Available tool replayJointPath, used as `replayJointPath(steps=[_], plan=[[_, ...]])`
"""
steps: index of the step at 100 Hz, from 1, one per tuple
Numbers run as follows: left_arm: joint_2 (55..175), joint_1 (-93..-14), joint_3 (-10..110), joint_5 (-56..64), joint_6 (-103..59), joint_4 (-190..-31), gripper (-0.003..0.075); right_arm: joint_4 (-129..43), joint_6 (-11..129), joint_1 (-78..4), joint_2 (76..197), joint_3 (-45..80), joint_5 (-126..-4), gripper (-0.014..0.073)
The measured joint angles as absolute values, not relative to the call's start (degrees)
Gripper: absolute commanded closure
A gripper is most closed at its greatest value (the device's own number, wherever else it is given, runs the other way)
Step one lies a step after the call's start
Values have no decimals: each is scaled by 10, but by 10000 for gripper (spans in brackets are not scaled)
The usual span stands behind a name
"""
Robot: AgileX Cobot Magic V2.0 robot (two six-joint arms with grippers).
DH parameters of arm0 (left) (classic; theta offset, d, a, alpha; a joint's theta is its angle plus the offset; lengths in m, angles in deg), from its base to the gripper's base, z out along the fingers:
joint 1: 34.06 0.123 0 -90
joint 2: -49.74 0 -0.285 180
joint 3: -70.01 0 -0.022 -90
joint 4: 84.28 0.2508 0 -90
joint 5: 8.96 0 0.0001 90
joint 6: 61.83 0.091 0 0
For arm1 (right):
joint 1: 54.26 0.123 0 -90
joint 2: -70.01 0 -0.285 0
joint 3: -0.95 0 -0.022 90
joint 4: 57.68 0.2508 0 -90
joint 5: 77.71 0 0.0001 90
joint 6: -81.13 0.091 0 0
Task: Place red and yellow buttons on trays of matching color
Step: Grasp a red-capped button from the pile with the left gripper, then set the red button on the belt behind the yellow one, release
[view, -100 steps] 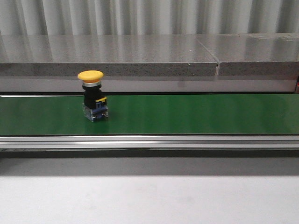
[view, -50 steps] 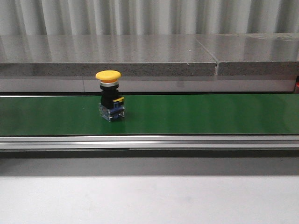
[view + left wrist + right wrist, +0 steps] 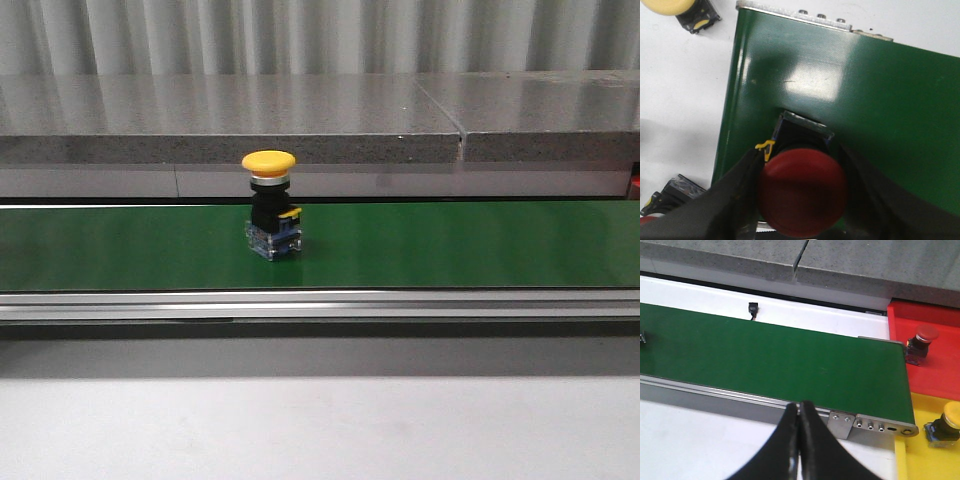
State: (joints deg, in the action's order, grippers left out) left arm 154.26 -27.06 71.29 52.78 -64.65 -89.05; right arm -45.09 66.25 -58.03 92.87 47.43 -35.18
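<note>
A yellow-capped button (image 3: 271,205) stands upright on the green belt (image 3: 450,245), left of its middle in the front view. In the left wrist view my left gripper (image 3: 802,155) has a finger on each side of a red-capped button (image 3: 802,192) that sits at the end of the belt (image 3: 880,95). My right gripper (image 3: 799,407) is shut and empty, over the white table by the belt's front rail. The red tray (image 3: 940,322) holds a red button (image 3: 920,342). The yellow tray (image 3: 925,450) holds a yellow button (image 3: 946,424).
Spare buttons lie on the white table beside the belt's end: a yellow one (image 3: 677,9) and a dark-bodied one (image 3: 675,192). A grey stone ledge (image 3: 320,120) runs behind the belt. A metal rail (image 3: 320,305) edges the belt's front.
The yellow button has travelled to the right along the belt, from the left part towards the middle. Nothing else in the front view has changed.
</note>
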Motion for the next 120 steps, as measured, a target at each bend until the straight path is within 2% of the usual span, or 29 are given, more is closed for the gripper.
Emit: replayJointPath(steps=[5, 17, 24, 53, 96, 120], plan=[[1544, -271, 713, 528, -646, -891, 436, -451, 662, -580, 929, 474, -352, 643], [1544, -271, 713, 521, -644, -891, 209, -451, 662, -580, 929, 474, -352, 643], [1544, -271, 713, 510, -633, -904, 141, -451, 662, -580, 929, 474, -352, 643], [1521, -271, 713, 465, -606, -967, 134, -451, 662, -580, 929, 474, -352, 643], [1430, -271, 713, 503, -606, -906, 134, -451, 662, -580, 929, 474, -352, 643], [1428, -212, 707, 529, -606, -908, 134, -451, 662, -580, 929, 474, -352, 643]])
